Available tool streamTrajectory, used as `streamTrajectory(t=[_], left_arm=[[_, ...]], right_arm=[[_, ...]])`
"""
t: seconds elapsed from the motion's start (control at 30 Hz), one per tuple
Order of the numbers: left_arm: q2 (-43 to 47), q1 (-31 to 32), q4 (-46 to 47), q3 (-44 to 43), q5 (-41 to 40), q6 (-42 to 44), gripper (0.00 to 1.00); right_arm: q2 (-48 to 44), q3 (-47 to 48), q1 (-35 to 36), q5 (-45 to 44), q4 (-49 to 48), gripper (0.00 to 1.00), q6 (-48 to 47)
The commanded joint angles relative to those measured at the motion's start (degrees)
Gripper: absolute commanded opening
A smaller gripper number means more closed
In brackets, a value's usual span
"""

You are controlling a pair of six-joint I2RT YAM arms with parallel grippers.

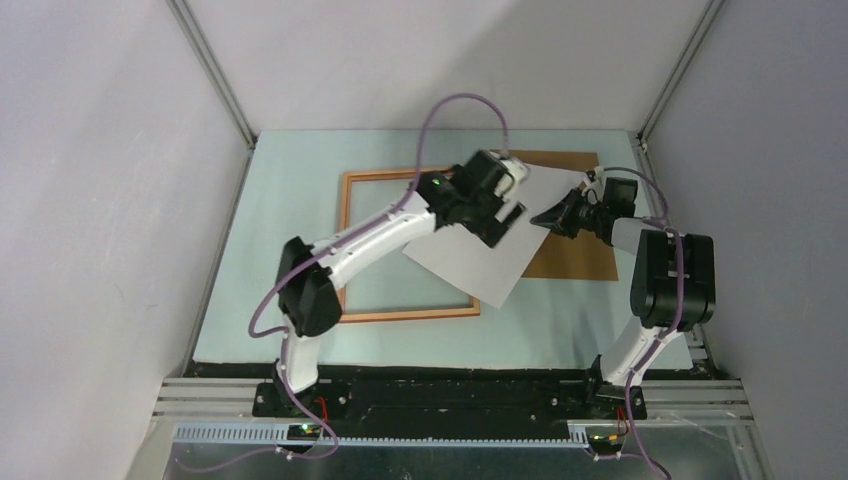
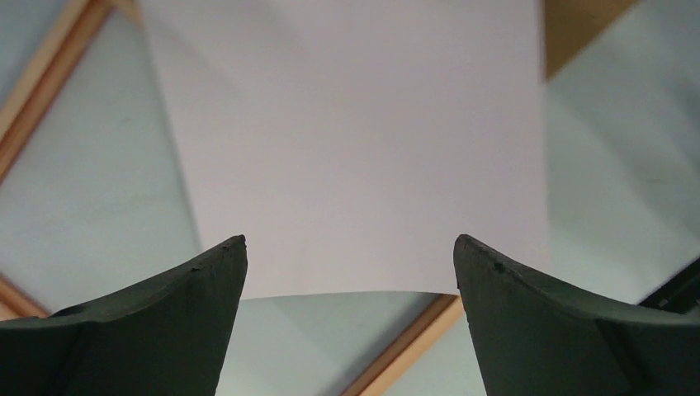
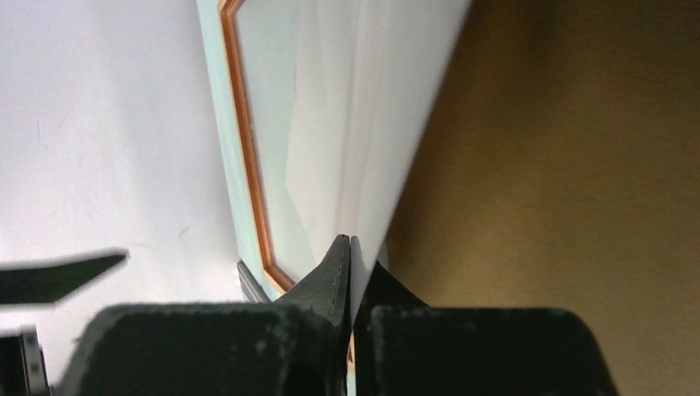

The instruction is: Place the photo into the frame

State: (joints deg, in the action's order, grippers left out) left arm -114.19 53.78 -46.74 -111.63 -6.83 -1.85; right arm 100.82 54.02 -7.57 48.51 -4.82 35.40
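Note:
The photo (image 1: 480,255) shows only its white reverse and lies tilted, partly over the right side of the frame (image 1: 410,314) and partly over the brown backing board. My right gripper (image 1: 545,217) is shut on the photo's right edge, which lies thin between the fingers in the right wrist view (image 3: 351,241). The white sheet (image 3: 371,124) runs away from the fingers, with the frame rail (image 3: 248,165) to its left. My left gripper (image 1: 505,215) is open above the photo's far part. In the left wrist view (image 2: 349,247) its fingers stand wide apart over the photo's edge (image 2: 355,148), with a frame rail (image 2: 404,351) below.
The plain brown backing board (image 1: 580,260) lies at the right under the photo's corner and shows in the right wrist view (image 3: 561,165). The pale green mat (image 1: 560,330) ends at grey enclosure walls (image 1: 110,200) on three sides.

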Motion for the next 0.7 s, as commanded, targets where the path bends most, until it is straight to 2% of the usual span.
streamTrajectory(t=[0.0, 0.27, 0.47, 0.6, 0.67], left_arm=[[6.65, -7.43, 3.24, 4.49, 1.94, 0.88, 1.00], [15.74, -17.41, 4.81, 11.26, 3.07, 1.60, 1.00], [19.79, -22.70, 4.81, 16.41, 2.69, 3.40, 1.00], [21.78, -25.49, 4.75, 19.37, 2.65, 3.91, 1.00], [22.50, -26.63, 4.81, 20.56, 2.05, 4.23, 1.00]], right_arm=[[1.75, 4.29, 2.77, 5.66, 0.61, 0.00, -2.65], [9.45, 13.01, 9.26, 11.74, 4.21, 0.00, -5.05], [18.60, 24.11, 12.66, 13.73, 15.40, 0.00, -10.06], [25.84, 37.22, 15.06, 13.54, 31.47, 0.00, -16.89], [28.05, 41.24, 15.85, 13.24, 32.66, 0.00, -17.10]])
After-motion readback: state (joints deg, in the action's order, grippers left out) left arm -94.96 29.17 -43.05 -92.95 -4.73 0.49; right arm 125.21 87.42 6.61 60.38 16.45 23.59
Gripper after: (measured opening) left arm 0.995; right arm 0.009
